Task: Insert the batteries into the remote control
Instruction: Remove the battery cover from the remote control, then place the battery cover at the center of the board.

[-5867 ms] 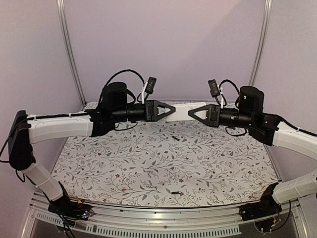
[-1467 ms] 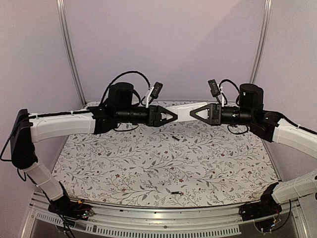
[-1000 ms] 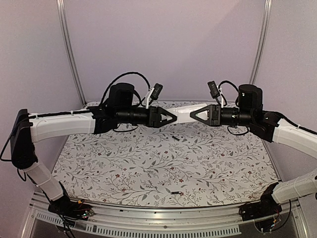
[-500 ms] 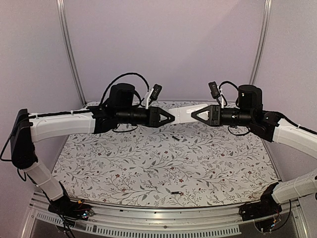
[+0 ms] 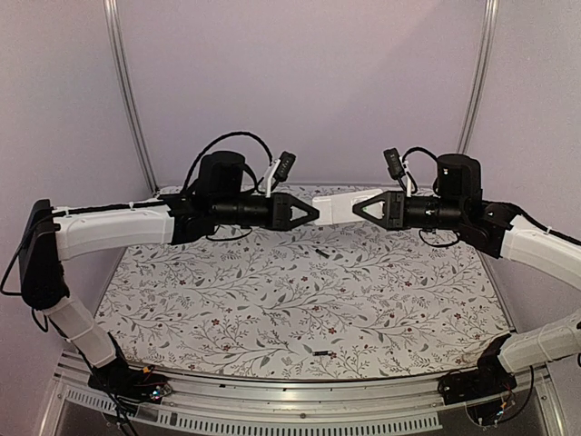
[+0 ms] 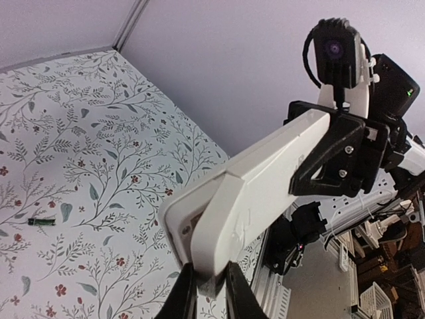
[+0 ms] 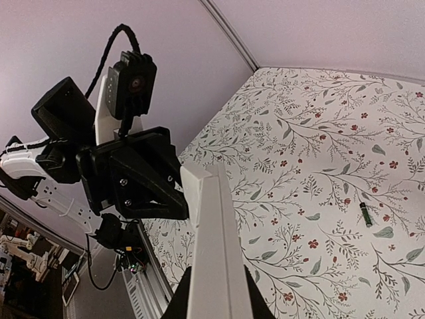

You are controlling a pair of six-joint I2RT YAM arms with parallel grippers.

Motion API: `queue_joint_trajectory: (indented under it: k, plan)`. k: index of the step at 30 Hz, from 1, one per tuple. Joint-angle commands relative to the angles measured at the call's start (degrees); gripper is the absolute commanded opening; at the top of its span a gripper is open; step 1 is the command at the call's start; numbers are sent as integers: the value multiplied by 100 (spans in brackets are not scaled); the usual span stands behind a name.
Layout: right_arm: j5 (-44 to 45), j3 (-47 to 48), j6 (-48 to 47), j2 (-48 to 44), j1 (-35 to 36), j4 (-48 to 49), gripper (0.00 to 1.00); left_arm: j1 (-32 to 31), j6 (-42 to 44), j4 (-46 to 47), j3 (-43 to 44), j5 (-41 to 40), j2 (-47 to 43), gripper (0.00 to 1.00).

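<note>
White remote control (image 5: 340,207) between level, facing arms (image 5: 109,232) (image 5: 545,250)

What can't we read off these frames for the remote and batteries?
- Remote button face and battery bay: in the top view its ends are covered by the left gripper and right gripper; the wrist views show only plain white sides and the opening into the bay.
- Batteries: too small in every view to read polarity.

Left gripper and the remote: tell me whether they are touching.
Touching. The left wrist view shows the left gripper pinching the near end of the remote between its two fingers, with no gap on either side.
</note>
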Motion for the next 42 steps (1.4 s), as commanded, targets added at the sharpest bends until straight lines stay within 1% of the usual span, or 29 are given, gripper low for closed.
queue_joint_trajectory:
  k: [1,5,9,14,17,22,24,27,31,33,36,38,42]
  plan:
    - [-161,194,-74,17,21,-35,0,98,15,148,-163,-81,-193,7]
    - [-481,209,-29,-85,8,102,0,339,-152,436,-465,13,-260,0]
    - [-501,200,102,-139,-53,121,0,396,-261,833,-664,255,-312,0]
    - [-487,45,166,-99,-236,193,0,403,-739,2094,-1059,859,-388,0]
    - [-710,-15,325,-81,-335,482,0,405,-839,2343,-1099,1127,-380,0]
    - [-1311,33,580,-78,-442,758,0,535,-791,2176,-1085,1208,-428,0]
    - [-1404,57,632,-81,-447,735,0,583,-783,2181,-1107,1262,-465,0]
    - [-1300,21,645,-109,-508,598,0,626,-729,2188,-1102,1436,-527,0]
    - [-778,-27,320,-203,-730,-91,0,872,-794,2162,-1382,1306,-758,0]
    - [-603,-49,130,-260,-847,-374,0,1029,-795,1817,-1503,1017,-857,0]
    - [-607,-142,24,-360,-1007,-511,0,1245,-898,1433,-1741,645,-898,0]
    - [-669,-186,-94,-441,-1031,-585,0,1361,-896,955,-1764,487,-789,0]
    - [-877,-192,-328,-511,-1042,-816,0,1536,-967,307,-1875,272,-427,0]
